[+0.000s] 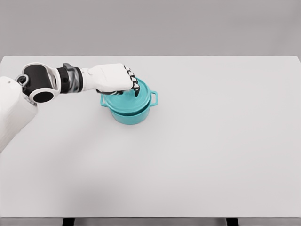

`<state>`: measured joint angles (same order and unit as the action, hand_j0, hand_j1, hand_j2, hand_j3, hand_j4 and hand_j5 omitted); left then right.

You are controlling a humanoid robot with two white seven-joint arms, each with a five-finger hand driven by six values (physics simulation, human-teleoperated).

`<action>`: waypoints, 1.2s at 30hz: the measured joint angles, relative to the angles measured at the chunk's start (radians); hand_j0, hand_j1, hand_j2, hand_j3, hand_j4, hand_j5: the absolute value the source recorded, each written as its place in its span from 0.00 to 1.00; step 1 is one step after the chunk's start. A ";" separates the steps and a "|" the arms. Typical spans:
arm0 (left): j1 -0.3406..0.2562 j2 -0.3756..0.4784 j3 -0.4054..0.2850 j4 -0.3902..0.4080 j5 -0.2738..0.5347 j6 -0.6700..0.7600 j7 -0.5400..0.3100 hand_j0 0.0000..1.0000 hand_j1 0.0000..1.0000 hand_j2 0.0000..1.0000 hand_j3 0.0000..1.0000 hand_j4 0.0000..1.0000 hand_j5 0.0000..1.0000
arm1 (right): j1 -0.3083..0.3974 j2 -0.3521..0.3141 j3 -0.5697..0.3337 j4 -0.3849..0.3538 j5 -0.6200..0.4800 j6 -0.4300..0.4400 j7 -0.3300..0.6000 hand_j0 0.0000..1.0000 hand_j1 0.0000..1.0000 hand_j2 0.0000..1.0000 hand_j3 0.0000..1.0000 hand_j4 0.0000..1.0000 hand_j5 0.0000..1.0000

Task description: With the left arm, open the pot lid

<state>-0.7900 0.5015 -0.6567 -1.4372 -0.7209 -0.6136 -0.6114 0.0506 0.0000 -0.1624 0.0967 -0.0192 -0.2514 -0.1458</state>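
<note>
- One arm only in view, the left, white, entering from the left edge and stretching rightward across the table (197,165).
- Teal pot (130,113) standing upright on the pale grey tabletop, left of middle and in the farther half, well apart from every edge.
- Two small loop handles on the pot, one poking out to the right (154,98), the other on the left mostly in view just below the hand.
- Teal lid (141,96) lifted slightly off the pot and tilted, rim out of line with the pot's rim, a gap showing at the front.
- Left hand (112,78) lying over the lid's upper left part, palm down, knuckles toward the camera's right.
- Fingers (135,86) curled downward, dark-jointed tips at the centre of the lid, right where a knob would sit.
- Knob itself hidden beneath the fingers; apparently clasped, but too covered to tell for sure how the tips close around it.
- Thumb not clearly separable from the rest of the hand at this size.
- Lid's right half and front rim bare, free of the hand.
- Dark wrist cuff (73,78) and round black elbow joint (43,96) showing farther back along the arm, above the table's left side.
</note>
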 measured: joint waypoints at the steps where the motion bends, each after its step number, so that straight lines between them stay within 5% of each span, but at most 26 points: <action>1: 0.000 0.000 0.004 0.000 0.001 0.000 0.000 0.58 0.58 0.58 0.58 0.58 0.58 | 0.000 0.000 0.000 0.000 0.000 0.000 0.000 1.00 1.00 1.00 1.00 1.00 1.00; 24: 0.015 0.209 0.083 -0.002 0.111 0.000 0.000 0.57 0.57 0.57 0.57 0.57 0.57 | 0.000 0.000 0.000 0.000 0.000 0.000 0.000 1.00 1.00 1.00 1.00 1.00 1.00; 36: 0.071 0.284 0.109 0.026 0.121 0.000 0.000 0.55 0.55 0.55 0.55 0.55 0.55 | 0.000 0.000 0.000 0.000 0.000 0.000 0.000 1.00 1.00 1.00 1.00 1.00 1.00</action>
<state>-0.7195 0.7852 -0.5481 -1.4114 -0.5998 -0.6137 -0.6114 0.0506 0.0000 -0.1624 0.0969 -0.0192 -0.2514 -0.1458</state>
